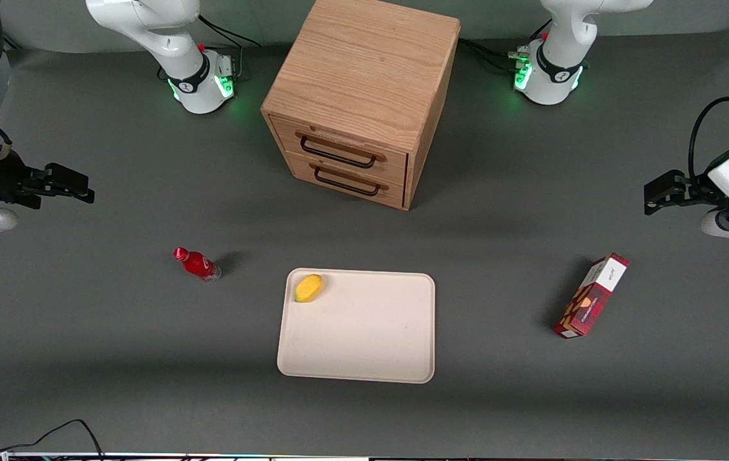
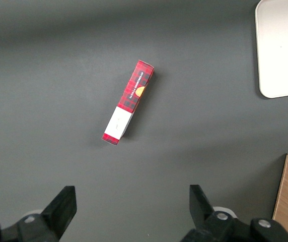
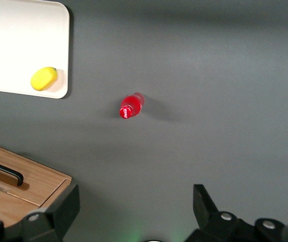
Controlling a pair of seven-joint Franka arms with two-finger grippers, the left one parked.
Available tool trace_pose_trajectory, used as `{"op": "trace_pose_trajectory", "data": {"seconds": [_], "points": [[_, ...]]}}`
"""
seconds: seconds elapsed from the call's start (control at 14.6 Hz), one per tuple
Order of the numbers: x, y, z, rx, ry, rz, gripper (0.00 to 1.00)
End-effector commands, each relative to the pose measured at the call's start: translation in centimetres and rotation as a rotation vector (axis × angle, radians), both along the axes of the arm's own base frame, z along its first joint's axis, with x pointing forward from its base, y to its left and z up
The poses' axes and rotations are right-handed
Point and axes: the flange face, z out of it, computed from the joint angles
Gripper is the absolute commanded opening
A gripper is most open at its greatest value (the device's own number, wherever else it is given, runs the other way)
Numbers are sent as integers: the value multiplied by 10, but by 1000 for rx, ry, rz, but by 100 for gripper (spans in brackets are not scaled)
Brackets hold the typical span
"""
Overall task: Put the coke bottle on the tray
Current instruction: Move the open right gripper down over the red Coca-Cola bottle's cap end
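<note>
The coke bottle, small and red with a red cap, stands on the dark table beside the tray, toward the working arm's end. The right wrist view shows it from above. The tray is a large cream rectangle with a low rim, nearer the front camera than the cabinet; two corners show in the right wrist view. My right gripper hangs above the table at the working arm's end, farther from the front camera than the bottle and apart from it. It is open and empty.
A yellow lemon-like object lies in the tray's corner nearest the bottle. A wooden two-drawer cabinet stands at mid-table, its drawers shut. A red patterned carton lies toward the parked arm's end.
</note>
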Motion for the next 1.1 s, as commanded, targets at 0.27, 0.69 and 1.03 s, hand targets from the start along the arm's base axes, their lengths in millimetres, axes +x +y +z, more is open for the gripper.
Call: {"op": "trace_pose_trajectory", "data": {"seconds": [0.27,0.69,1.03], "points": [[-2,1,-10,9,24,2,100],[3,9,-96,-19,1,2,100],[3,41,-174,-14,-78,-26,100]]}}
